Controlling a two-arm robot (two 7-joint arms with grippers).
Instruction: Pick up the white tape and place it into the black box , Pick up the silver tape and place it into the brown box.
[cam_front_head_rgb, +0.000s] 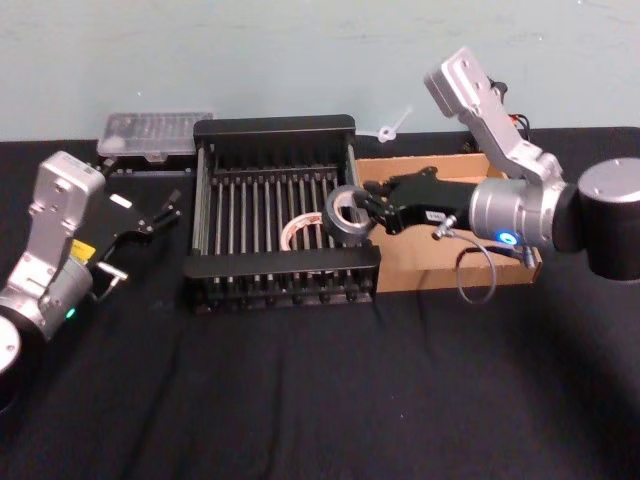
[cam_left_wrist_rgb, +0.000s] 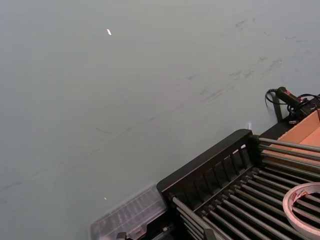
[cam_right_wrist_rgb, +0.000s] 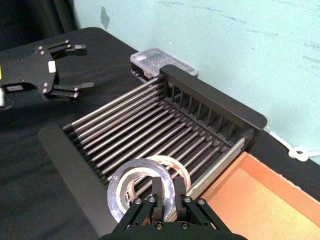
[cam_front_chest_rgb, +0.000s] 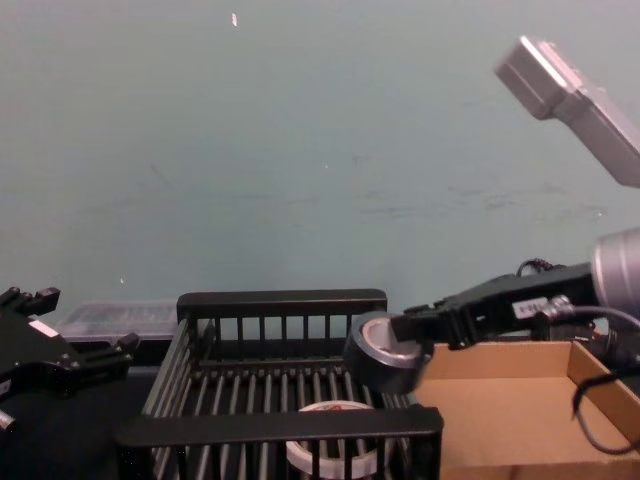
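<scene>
Clamped in the right gripper (cam_front_head_rgb: 368, 212), the thick dark grey-silver tape roll (cam_front_head_rgb: 347, 214) hangs above the right edge of the black slatted plastic crate (cam_front_head_rgb: 275, 134), just beside the shallow brown cardboard tray (cam_front_head_rgb: 425, 266). Inside the crate lies the flat white tape roll (cam_front_head_rgb: 304, 233). Left of the crate, the left gripper (cam_front_head_rgb: 162, 212) hovers with fingers apart above the black tabletop (cam_front_head_rgb: 320, 400).

Four cameras, one slatted black plastic crate (cam_front_head_rgb: 275, 210) common to all

You look steeply down from the head, level across the table from the chest; your left wrist view faces the wall past the crate's corner, your right wrist view sits close above it
</scene>
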